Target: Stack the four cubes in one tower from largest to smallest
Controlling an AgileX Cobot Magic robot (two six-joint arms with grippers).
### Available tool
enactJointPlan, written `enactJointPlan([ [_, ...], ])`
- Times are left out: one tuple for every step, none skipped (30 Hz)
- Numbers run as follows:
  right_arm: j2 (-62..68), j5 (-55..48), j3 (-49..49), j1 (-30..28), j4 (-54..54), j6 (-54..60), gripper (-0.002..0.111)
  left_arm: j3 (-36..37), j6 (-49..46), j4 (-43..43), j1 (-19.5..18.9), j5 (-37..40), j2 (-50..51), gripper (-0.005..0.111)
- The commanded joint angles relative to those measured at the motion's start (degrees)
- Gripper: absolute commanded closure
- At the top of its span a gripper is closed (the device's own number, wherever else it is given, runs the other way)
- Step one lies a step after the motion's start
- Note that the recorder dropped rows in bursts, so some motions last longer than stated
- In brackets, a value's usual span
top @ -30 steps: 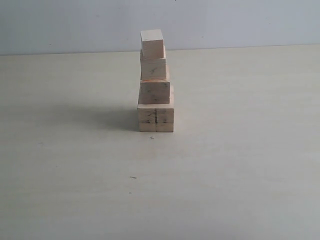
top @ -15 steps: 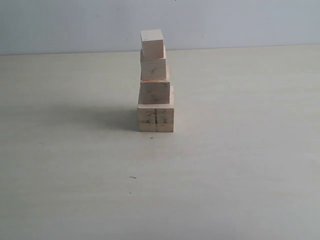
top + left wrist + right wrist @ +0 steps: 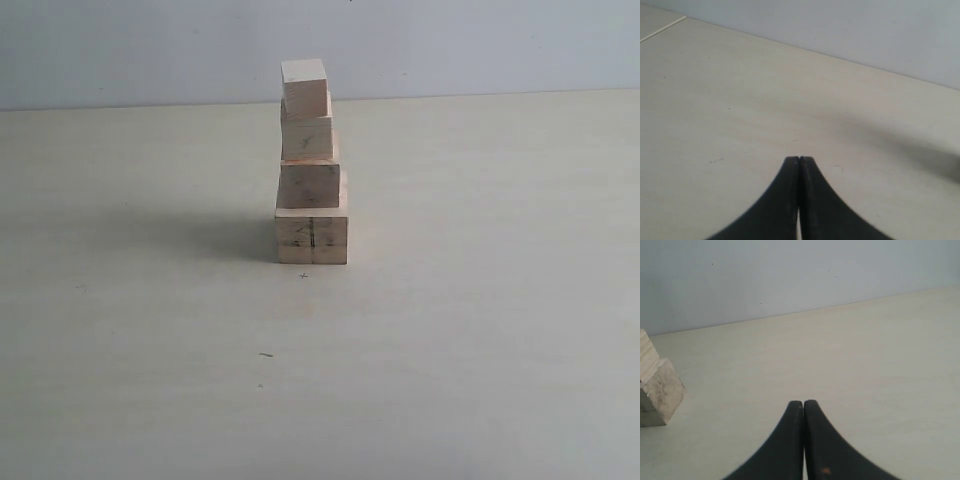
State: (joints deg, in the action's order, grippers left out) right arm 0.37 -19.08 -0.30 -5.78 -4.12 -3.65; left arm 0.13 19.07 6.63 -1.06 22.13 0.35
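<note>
Four pale wooden cubes stand as one tower [image 3: 310, 165] in the middle of the table. The largest cube [image 3: 312, 238], with a dark line on its front, is the base. On it sits the second cube [image 3: 310, 186], then the third [image 3: 308, 138], and the smallest [image 3: 305, 86] is on top. Neither arm shows in the exterior view. My left gripper [image 3: 799, 159] is shut over bare table, holding nothing. My right gripper [image 3: 803, 402] is shut and empty too, with the tower's lower cubes [image 3: 657, 390] off to one side at the frame's edge.
The pale table [image 3: 480, 330] runs back to a light wall [image 3: 480, 45]. A small dark mark [image 3: 265, 354] lies on the table in front of the tower, whose shadow falls to its left.
</note>
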Motion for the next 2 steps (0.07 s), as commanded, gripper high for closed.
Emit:
enactJointPlan([
  [-0.4,0.6,0.3,-0.3,0.0,0.5,0.108,-0.1,0.4,0.3,0.4,-0.1,-0.4,0.107],
  [-0.4,0.6,0.3,-0.3,0.0,0.5,0.108,-0.1,0.4,0.3,0.4,-0.1,-0.4,0.107],
])
